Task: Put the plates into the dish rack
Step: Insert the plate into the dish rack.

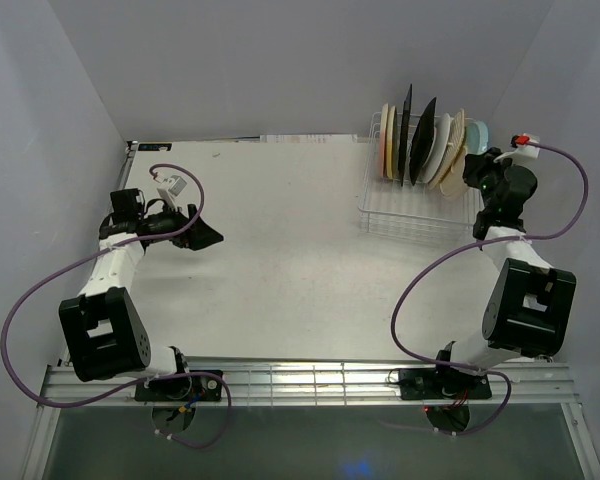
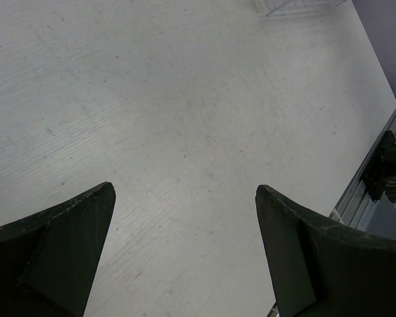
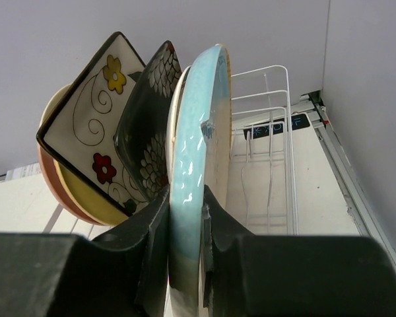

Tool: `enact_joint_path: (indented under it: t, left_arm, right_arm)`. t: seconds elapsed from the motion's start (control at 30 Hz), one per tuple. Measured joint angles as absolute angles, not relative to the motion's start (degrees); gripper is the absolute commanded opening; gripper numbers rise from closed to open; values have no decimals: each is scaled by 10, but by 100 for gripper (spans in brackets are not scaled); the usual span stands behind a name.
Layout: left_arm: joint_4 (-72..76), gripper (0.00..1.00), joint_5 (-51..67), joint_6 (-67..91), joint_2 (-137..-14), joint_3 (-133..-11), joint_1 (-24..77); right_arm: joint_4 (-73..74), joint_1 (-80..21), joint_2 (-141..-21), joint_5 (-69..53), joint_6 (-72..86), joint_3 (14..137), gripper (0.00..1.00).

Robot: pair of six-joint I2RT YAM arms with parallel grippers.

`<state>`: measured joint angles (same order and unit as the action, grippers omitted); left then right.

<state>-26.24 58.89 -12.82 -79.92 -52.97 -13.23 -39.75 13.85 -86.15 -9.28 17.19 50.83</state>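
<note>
Landmark: dish rack, white wire, at the far right of the table; one corner of it shows at the top edge of the left wrist view.
Row: plates stand on edge, packed side by side, in the far half of the dish rack.
Held item: blue-cream plate, upright at the right end of that row; whether its lower edge sits in the dish rack cannot be told.
Right end effector: at the right side of the dish rack, closed narrowly on the blue-cream plate's rim, one finger on each face.
Neighbours: black floral plate, then cream floral plate, both tilted corner-up, further into the dish rack from the blue-cream plate.
Left end effector: well to the left of the dish rack, over bare table, fingers spread wide with nothing between them.
</note>
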Motion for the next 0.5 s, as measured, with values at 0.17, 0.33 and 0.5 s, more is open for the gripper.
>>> enact_joint_path:
  t: [0.17,0.33,0.5]
  left_arm:
    - [-260,98,586,-128,-799,-529,-130]
    - [-256,98,583,-128,-798,-529,-129]
    - [-254,98,581,-128,-797,-529,-126]
  right_arm:
    - [-415,139,-877,-100,161,509,8]
    - [-427,140,-900,-104,146,514,8]
    - [-433,136,-931,-109,133,527,8]
